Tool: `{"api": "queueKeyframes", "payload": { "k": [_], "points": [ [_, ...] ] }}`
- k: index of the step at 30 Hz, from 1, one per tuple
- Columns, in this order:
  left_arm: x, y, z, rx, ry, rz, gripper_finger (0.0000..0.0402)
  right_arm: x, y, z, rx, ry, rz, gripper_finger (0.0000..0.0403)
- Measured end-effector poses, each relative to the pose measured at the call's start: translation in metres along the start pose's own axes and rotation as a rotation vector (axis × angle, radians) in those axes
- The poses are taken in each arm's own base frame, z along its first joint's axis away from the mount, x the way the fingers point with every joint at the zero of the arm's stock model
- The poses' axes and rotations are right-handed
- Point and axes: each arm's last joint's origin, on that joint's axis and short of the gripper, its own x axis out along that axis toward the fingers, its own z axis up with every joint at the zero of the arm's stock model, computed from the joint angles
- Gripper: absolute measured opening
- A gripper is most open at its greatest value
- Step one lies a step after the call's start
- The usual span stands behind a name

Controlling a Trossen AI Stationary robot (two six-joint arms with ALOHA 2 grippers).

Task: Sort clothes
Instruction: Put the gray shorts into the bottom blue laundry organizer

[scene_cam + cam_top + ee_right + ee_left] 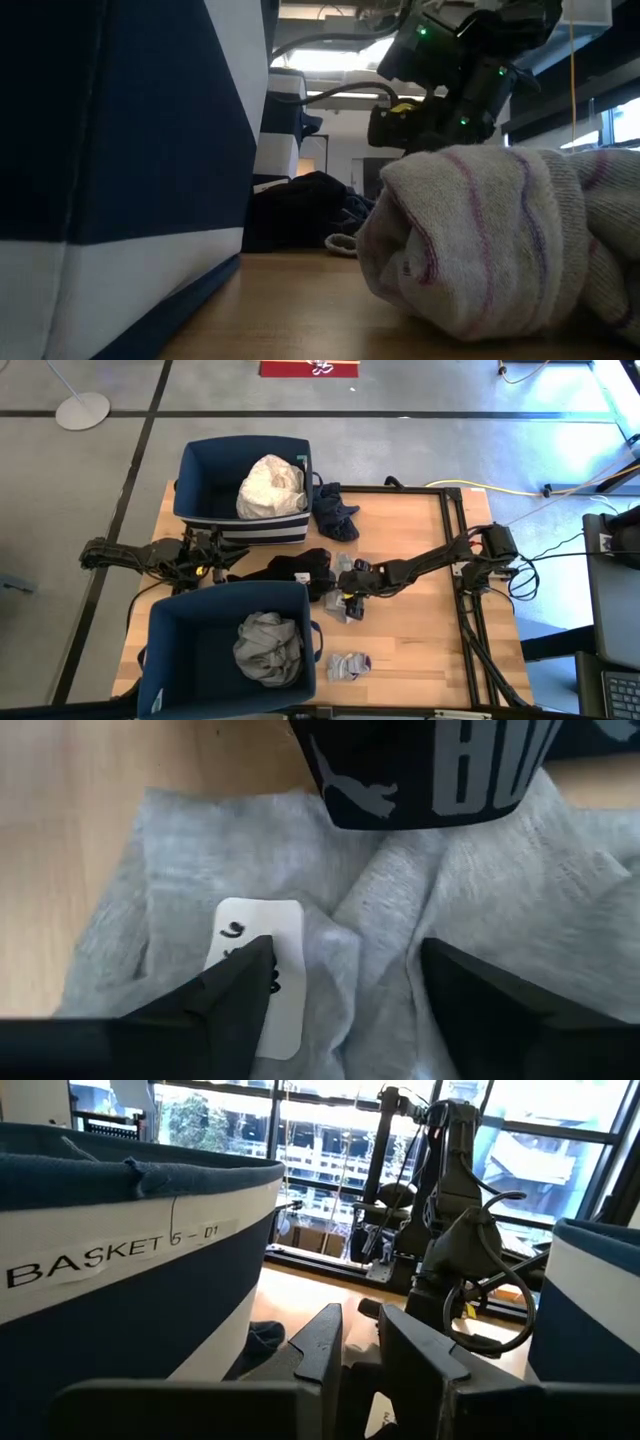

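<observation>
My right gripper (pixel 350 588) is open, pointing down over a light grey garment (pixel 420 900) that lies on the table to the right of the bins. Its fingers stand on either side of a raised fold, beside a white label (pixel 262 970). A black garment with a printed waistband (pixel 420 770) lies over the grey one's far edge and also shows in the high view (pixel 295 568). My left gripper (pixel 215 555) waits empty between the two bins, its fingers nearly together. A navy garment (pixel 335 510) and grey socks (pixel 348 665) lie on the table. My right gripper comes at the light grey garment from above. One fingertip (pixel 245 975) is at the white label and the other (pixel 470 980) is over the cloth, with a raised fold (pixel 340 935) between them. I cannot tell whether the fingertips touch the cloth.
The far navy bin (pixel 200 470) holds a white garment (pixel 270 485). The near navy bin (pixel 170 650) holds a grey garment (pixel 268 648). The black frame of the right arm's mount (pixel 455 540) stands along the table's right side. Bare wood shows right of the socks.
</observation>
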Motion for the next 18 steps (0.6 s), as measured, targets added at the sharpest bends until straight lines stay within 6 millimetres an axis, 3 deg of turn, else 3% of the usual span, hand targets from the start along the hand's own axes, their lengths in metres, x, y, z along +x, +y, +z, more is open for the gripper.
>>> {"api": "queueKeyframes", "payload": {
  "k": [3,9,11,14,18],
  "points": [
    [0.0,0.0,0.001,-0.005,-0.01,-0.001,0.006,0.0,-0.001,-0.001,-0.002,0.009,-0.019,0.0191],
    [0.0,-0.001,0.01,-0.058,-0.094,-0.012,0.006,0.0,-0.002,-0.002,-0.029,0.032,-0.043,0.0029],
    [-0.001,-0.001,0.014,-0.047,-0.137,-0.016,0.006,-0.003,-0.004,0.0,-0.04,0.032,-0.042,0.0018],
    [-0.002,-0.002,0.02,-0.031,-0.185,-0.018,0.006,-0.015,-0.007,0.006,-0.041,0.029,-0.052,0.0037],
    [-0.005,-0.002,0.033,-0.041,-0.22,-0.026,0.006,-0.046,-0.01,0.016,-0.088,0.063,-0.117,0.0025]
  ]
}}
